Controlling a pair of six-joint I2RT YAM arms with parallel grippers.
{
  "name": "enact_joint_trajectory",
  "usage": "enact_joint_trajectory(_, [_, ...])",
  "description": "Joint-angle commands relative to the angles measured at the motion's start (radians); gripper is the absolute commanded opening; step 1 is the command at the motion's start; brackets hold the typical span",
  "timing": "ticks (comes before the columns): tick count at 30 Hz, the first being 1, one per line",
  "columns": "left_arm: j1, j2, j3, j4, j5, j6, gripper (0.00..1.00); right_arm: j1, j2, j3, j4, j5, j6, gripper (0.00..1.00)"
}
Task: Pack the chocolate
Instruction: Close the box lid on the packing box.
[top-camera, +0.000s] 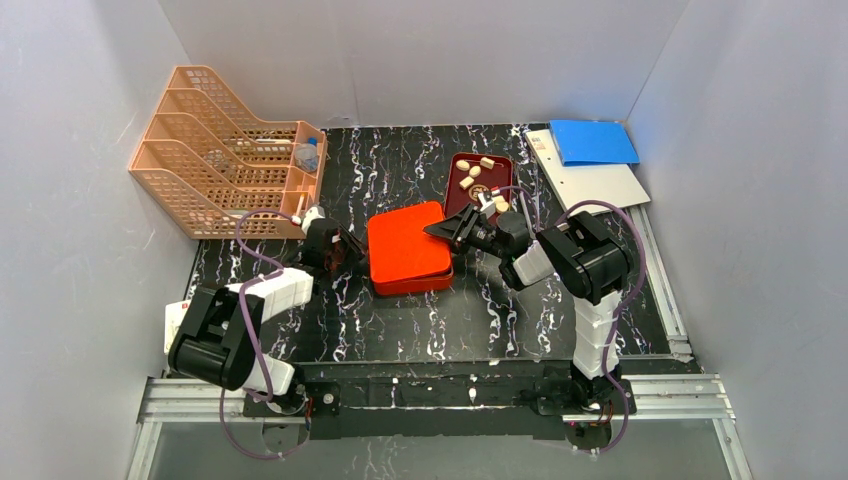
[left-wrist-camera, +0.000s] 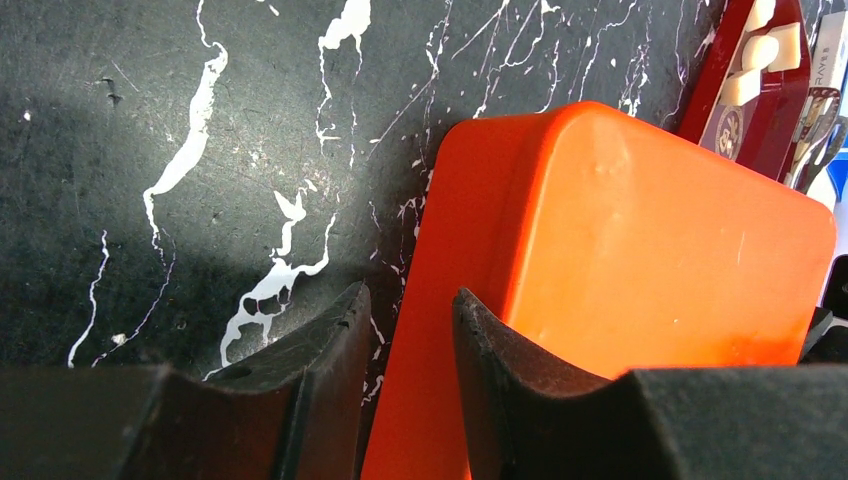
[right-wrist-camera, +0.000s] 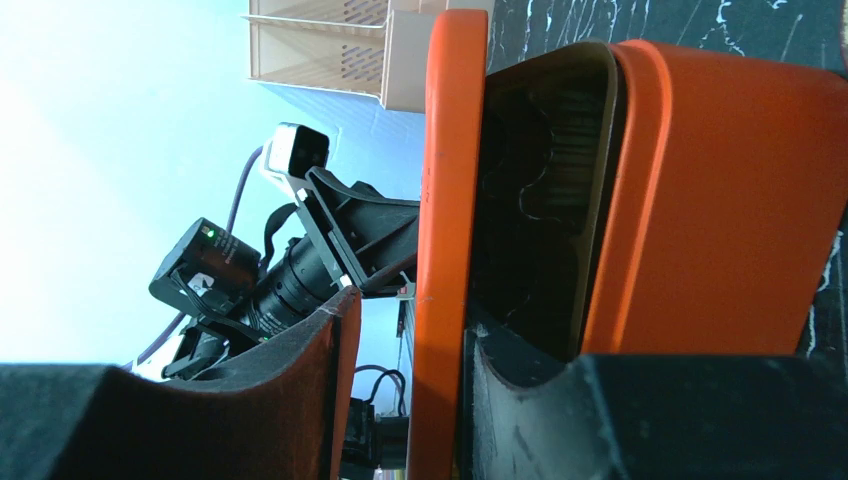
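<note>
Chocolate (top-camera: 466, 183): pale bite-sized pieces, loose in the dark red tray (top-camera: 452, 200) on the black marbled table (top-camera: 480, 310). Just at 7 o'clock from that tray, the orange-red box (top-camera: 405, 245), its lid (right-wrist-camera: 447, 200) parted from the body along one side, dark compartments visible inside. At the box's 9 o'clock edge, left gripper (left-wrist-camera: 410, 305) part open beside the box wall. At its 3 o'clock edge, right gripper (right-wrist-camera: 412, 315) straddling the lid's rim, jaws slack, gap on one side. Farther out, peach file rack (top-camera: 220, 150) at 10 o'clock, blue folder (top-camera: 592, 140) at 2 o'clock.
</note>
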Motion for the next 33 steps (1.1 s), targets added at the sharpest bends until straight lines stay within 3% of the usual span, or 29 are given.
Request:
enact_joint_trajectory(1, [0.003,-0.004,0.039,-0.001,0.023,0.013,0.34,0.002,-0.047,0.000,-0.004,0.007,-0.041,0.46])
enact_joint_trajectory(33, [0.002,-0.017,0.047,-0.014,0.030,0.007,0.33,-0.002,-0.202,0.016,-0.286,0.045,-0.208,0.51])
